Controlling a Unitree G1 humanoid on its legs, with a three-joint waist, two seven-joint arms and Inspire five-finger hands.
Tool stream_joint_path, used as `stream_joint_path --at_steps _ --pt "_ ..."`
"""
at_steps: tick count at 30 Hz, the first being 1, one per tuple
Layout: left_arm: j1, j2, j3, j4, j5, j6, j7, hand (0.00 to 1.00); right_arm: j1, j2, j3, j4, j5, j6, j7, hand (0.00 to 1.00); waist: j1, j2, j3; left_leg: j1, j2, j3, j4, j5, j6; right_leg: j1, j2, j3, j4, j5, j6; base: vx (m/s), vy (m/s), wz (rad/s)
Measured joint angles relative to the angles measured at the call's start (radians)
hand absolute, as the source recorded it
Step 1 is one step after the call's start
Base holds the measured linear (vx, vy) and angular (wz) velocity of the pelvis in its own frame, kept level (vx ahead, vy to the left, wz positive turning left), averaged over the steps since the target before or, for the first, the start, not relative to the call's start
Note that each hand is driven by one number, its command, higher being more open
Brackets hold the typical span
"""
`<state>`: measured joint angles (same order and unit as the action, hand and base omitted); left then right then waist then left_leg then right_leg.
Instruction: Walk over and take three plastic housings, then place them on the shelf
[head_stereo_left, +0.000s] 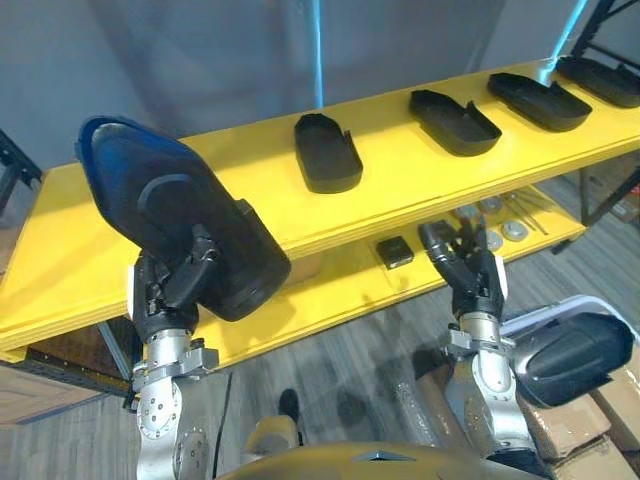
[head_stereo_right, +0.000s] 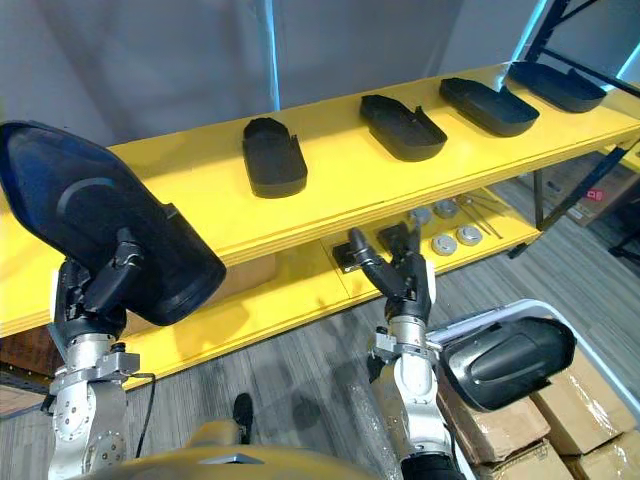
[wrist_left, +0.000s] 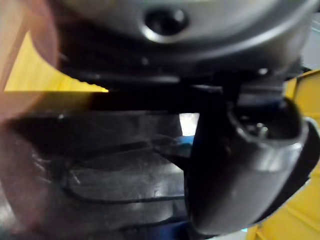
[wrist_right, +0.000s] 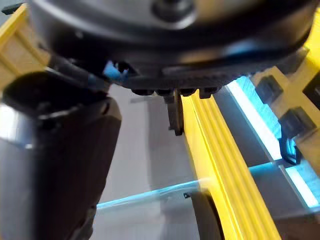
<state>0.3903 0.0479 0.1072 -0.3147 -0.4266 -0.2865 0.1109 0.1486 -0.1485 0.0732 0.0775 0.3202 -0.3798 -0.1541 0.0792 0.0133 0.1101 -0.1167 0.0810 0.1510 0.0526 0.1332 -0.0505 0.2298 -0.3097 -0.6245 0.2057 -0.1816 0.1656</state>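
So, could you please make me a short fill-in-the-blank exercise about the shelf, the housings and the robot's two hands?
1. The left hand is curled round a black housing; the right hand holds ____.
2. On the top board of the yellow shelf, ____ black housings lie in a row.
3. The small black block lies on the ____ board of that shelf.
Missing words: nothing; four; lower.
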Motion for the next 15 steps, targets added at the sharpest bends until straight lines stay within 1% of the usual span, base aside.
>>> stream_joint_path --at_steps 1,3,4,5,6,7,8,9,10,11,12,13,14,15 --pt "0.0 0.001 0.002 0.0 0.0 -0.002 0.002 0.0 -0.002 0.002 0.005 0.0 0.0 -0.001 0.002 1.0 0.0 -0.002 0.005 -0.001 -0.002 0.003 0.009 -0.004 -0.002 0.0 -0.004 0.004 0.003 -0.008 0.003 -0.1 0.035 -0.16" --pt "0.0 0.001 0.003 -0.001 0.002 -0.002 0.003 0.0 -0.01 0.015 0.018 0.0 0.0 -0.004 0.002 1.0 -0.002 -0.008 0.037 -0.024 0.0 0.004 0.08 -0.04 -0.004 -0.005 -0.019 0.021 0.03 -0.034 0.02 -0.11 0.039 -0.07" --pt "0.001 0.001 0.003 -0.001 0.002 -0.002 0.004 0.0 -0.009 0.02 0.018 0.0 0.0 -0.004 0.001 1.0 -0.002 -0.011 0.044 -0.029 0.0 0.003 0.096 -0.047 -0.005 -0.006 -0.023 0.023 0.041 -0.04 0.022 -0.08 0.039 0.0" --pt "0.001 0.001 0.004 -0.001 0.002 -0.002 0.004 0.0 -0.009 0.03 0.017 0.0 0.0 -0.004 -0.002 1.0 -0.002 -0.015 0.048 -0.04 0.0 0.001 0.121 -0.056 0.003 -0.008 -0.028 0.024 0.052 -0.047 0.03 -0.05 0.049 0.05" --pt "0.001 0.001 0.009 -0.004 0.002 -0.002 0.001 0.0 -0.012 0.044 0.018 -0.001 -0.002 -0.004 -0.011 1.0 0.002 -0.023 0.052 -0.055 -0.003 -0.002 0.156 -0.075 0.001 -0.01 -0.039 0.024 0.063 -0.053 0.029 -0.03 0.055 0.05" --pt "0.001 0.001 0.013 -0.007 0.002 -0.002 -0.003 0.0 -0.014 0.05 0.018 -0.001 -0.002 -0.004 -0.013 1.0 0.004 -0.028 0.056 -0.06 -0.006 -0.001 0.169 -0.086 0.007 -0.01 -0.046 0.025 0.066 -0.057 0.024 -0.01 0.073 0.05" --pt "-0.001 0.001 0.021 -0.014 0.004 -0.002 -0.012 0.0 -0.015 0.064 0.018 -0.001 -0.003 -0.004 -0.015 1.0 0.01 -0.04 0.061 -0.069 -0.015 -0.001 0.192 -0.102 0.016 -0.01 -0.061 0.024 0.073 -0.064 0.01 0.06 0.132 -0.02" --pt "-0.003 0.006 0.028 -0.03 0.018 -0.002 -0.015 0.0 -0.014 0.074 0.016 -0.002 -0.016 -0.008 -0.022 1.0 0.018 -0.062 0.073 -0.067 -0.045 0.005 0.246 -0.16 0.047 0.006 -0.087 0.023 0.107 -0.068 -0.024 0.1 0.135 -0.01" --pt "-0.005 0.007 0.03 -0.034 0.029 -0.003 -0.015 0.0 -0.015 0.064 0.015 -0.002 -0.03 -0.012 -0.023 1.0 0.019 -0.056 0.074 -0.07 -0.047 -0.002 0.256 -0.167 0.04 -0.01 -0.098 0.04 0.166 -0.064 -0.066 0.13 0.18 0.23" --pt "-0.016 0.011 0.035 -0.033 0.046 -0.003 -0.015 0.0 -0.013 0.06 0.016 -0.002 -0.042 -0.018 -0.023 1.0 0.004 -0.052 0.076 -0.067 -0.06 -0.021 0.268 -0.184 0.041 -0.05 -0.12 0.086 0.282 -0.023 -0.144 0.14 0.209 0.75" --pt "-0.041 0.027 0.036 -0.04 0.079 -0.005 -0.015 0.0 -0.017 0.051 0.006 -0.004 -0.063 -0.023 -0.025 1.0 -0.028 -0.04 0.07 -0.048 -0.072 -0.072 0.218 -0.178 0.057 -0.162 -0.114 0.218 0.451 0.05 -0.2 0.13 0.192 1.08" --pt "-0.069 0.059 0.035 -0.043 0.081 -0.012 -0.006 0.0 -0.019 0.054 0.003 -0.018 -0.088 -0.027 -0.026 1.0 -0.045 -0.033 0.067 -0.046 -0.068 -0.114 0.178 -0.166 0.073 -0.216 -0.049 0.295 0.453 -0.005 -0.147 0.11 0.101 1.07" --pt "-0.092 0.074 0.029 -0.043 0.081 -0.018 0.001 0.0 -0.018 0.052 0.002 -0.04 -0.093 -0.028 -0.024 1.0 -0.056 -0.036 0.064 -0.041 -0.068 -0.148 0.142 -0.147 0.091 -0.235 0.008 0.335 0.408 -0.041 -0.125 0.12 -0.022 1.11" --pt "-0.145 0.09 0.028 -0.042 0.081 -0.023 0.016 0.0 -0.017 0.048 -0.01 -0.094 -0.118 -0.047 -0.022 1.0 -0.072 -0.036 0.065 -0.022 -0.07 -0.179 0.077 -0.094 0.093 -0.256 0.102 0.388 0.287 -0.077 -0.126 0.17 -0.025 1.04"
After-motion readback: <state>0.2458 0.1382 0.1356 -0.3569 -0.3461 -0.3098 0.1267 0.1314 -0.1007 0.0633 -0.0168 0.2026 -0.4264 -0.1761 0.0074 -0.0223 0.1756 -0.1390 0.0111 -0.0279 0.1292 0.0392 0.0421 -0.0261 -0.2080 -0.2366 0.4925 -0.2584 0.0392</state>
